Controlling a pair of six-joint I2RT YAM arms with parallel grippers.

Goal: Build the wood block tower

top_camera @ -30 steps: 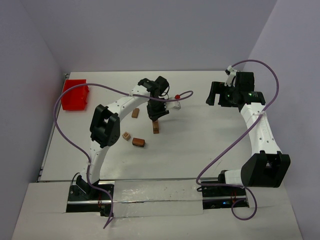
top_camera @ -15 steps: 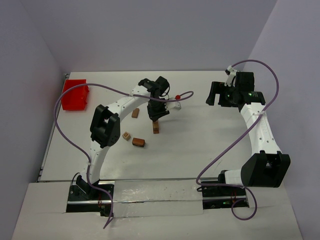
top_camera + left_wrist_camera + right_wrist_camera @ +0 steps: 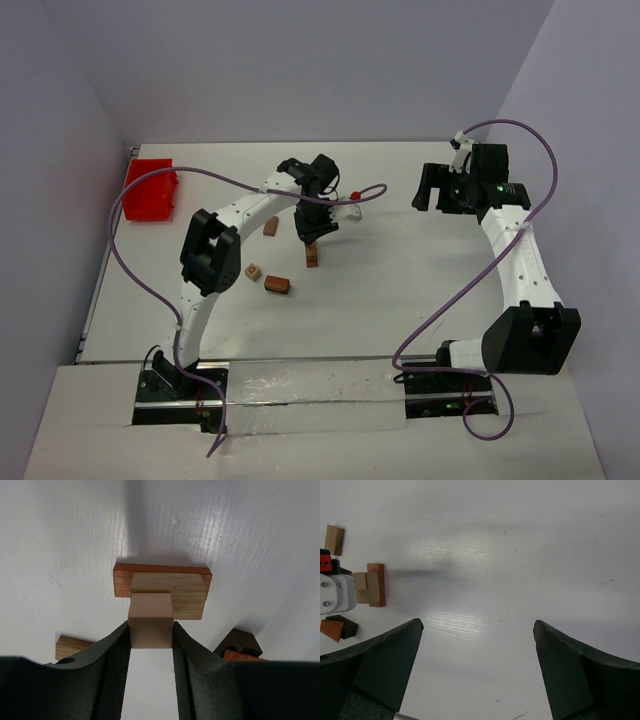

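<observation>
The left fingers are clenched on a pale cube, pressing two opposite flat sides and leaving its underside bare. Just beyond them the wood block tower stands on the counter, a tan cuboid on a wider reddish-brown slab. I cannot tell whether the cube already rests on it.

Off to the left side of these fingers lies a loose tan block. Off to their right a dark block sits against a reddish block.

These pieces look light, stiff and smooth, so they should slide easily, and a sideways nudge would likely topple the narrow stack. Each is best held square, on parallel faces at mid-height.

Well apart, the right fingers are spread wide with nothing between them.
</observation>
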